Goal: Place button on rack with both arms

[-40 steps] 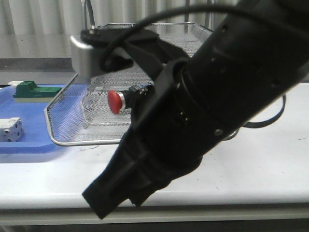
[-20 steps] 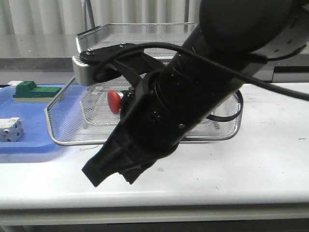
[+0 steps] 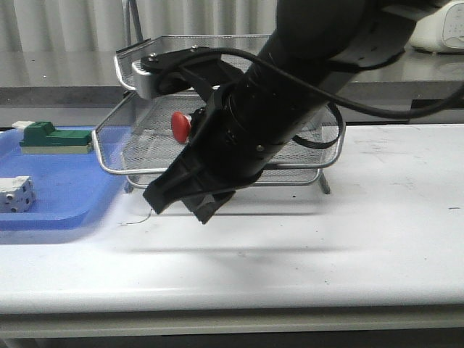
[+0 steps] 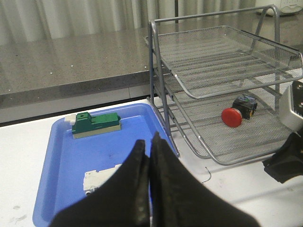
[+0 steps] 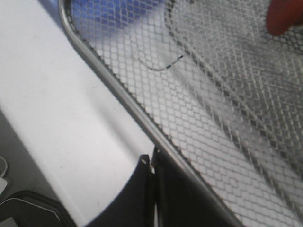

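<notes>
Button (image 4: 232,117) sits on the rack's (image 4: 246,85) middle shelf, both my grippers shut and holding nothing.

Front view: my right arm (image 3: 290,109) covers most of the rack; only the button's red head shows, its body hidden. Right gripper (image 5: 152,163) has fingers together by the chrome rim; the button there is a cropped red blur. Left gripper (image 4: 147,142), fingers together, hangs over the blue tray (image 4: 57,161), partly hiding the white cube (image 4: 97,179); green block (image 4: 97,124) is clear.
</notes>
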Controlling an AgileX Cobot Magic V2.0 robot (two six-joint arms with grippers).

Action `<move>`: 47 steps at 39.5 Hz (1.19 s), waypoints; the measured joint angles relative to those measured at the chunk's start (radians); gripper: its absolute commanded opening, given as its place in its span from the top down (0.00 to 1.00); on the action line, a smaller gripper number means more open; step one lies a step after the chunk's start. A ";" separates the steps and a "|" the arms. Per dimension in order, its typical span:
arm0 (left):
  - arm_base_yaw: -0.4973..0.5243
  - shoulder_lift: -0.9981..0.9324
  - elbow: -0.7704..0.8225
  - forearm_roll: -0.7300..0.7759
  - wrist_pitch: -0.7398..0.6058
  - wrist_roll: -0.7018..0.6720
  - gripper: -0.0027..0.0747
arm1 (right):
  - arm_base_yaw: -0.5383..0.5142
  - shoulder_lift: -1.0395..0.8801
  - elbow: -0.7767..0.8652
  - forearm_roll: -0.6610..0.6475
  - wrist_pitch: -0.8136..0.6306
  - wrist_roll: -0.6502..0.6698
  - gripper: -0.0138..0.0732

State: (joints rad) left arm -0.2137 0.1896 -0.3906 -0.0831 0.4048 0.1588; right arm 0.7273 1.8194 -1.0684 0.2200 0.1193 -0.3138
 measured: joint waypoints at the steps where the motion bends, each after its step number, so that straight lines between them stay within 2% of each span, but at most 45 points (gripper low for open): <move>1: 0.000 0.000 0.000 0.000 0.000 0.000 0.99 | -0.007 0.005 -0.011 -0.002 0.002 0.000 0.97; 15: 0.000 0.000 0.000 0.000 0.000 0.000 0.99 | -0.088 0.083 -0.151 -0.011 0.036 -0.002 0.97; 26: 0.000 0.000 0.000 0.000 0.000 0.000 0.99 | -0.116 0.088 -0.181 -0.014 0.069 -0.002 0.97; 32: 0.000 0.000 0.000 0.000 0.000 0.000 0.99 | -0.107 0.063 -0.181 0.000 0.168 -0.002 0.97; 38: 0.000 0.000 0.000 0.000 0.000 0.000 0.99 | -0.108 -0.050 -0.181 0.053 0.290 -0.002 0.97; 43: 0.000 0.000 0.000 0.000 0.000 0.000 0.99 | -0.182 -0.143 -0.181 0.062 0.372 -0.002 0.97; 47: 0.000 0.000 0.000 0.000 0.000 0.000 0.99 | -0.292 -0.226 -0.149 0.062 0.392 0.007 0.97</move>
State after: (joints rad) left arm -0.2137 0.1896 -0.3906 -0.0831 0.4048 0.1588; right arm 0.4358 1.5937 -1.2176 0.2823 0.5115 -0.3069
